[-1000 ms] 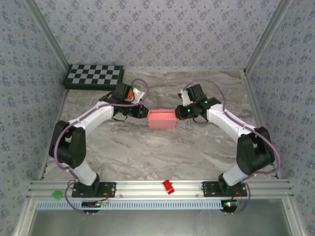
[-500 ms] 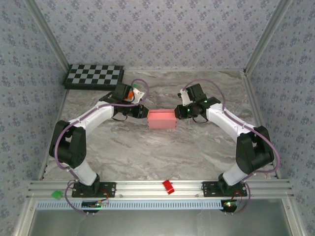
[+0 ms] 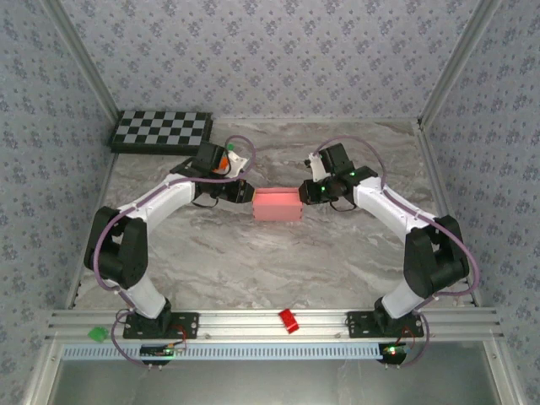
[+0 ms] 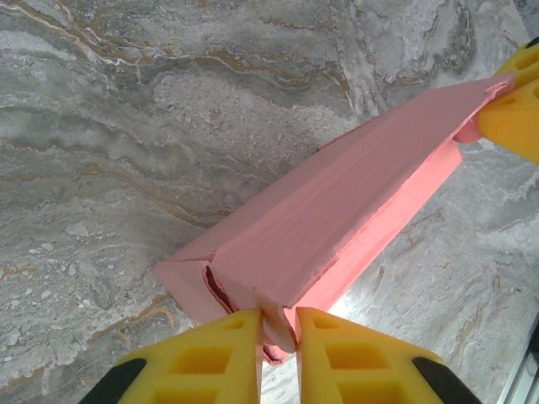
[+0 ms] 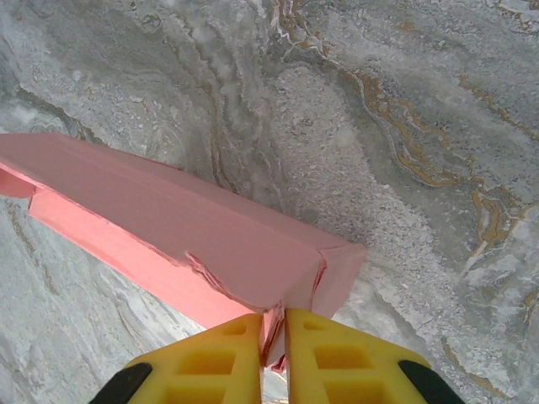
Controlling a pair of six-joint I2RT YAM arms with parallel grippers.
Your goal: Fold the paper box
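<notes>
The pink paper box (image 3: 278, 204) stands in the middle of the marble table as an open-topped rectangular shape, held between both arms. My left gripper (image 3: 251, 192) is shut on the small flap at its left end. In the left wrist view the box (image 4: 337, 210) stretches away, with the flap pinched by my gripper (image 4: 278, 324) and the other arm's yellow fingertip (image 4: 515, 114) at the far end. My right gripper (image 3: 305, 194) is shut on the right end flap. In the right wrist view the box (image 5: 168, 227) has that gripper (image 5: 274, 332) clamping thin card.
A black-and-white checkerboard (image 3: 162, 131) lies at the back left corner. A small red block (image 3: 288, 321) sits on the aluminium rail at the near edge, and a green piece (image 3: 98, 334) at the rail's left end. Patterned walls enclose the table.
</notes>
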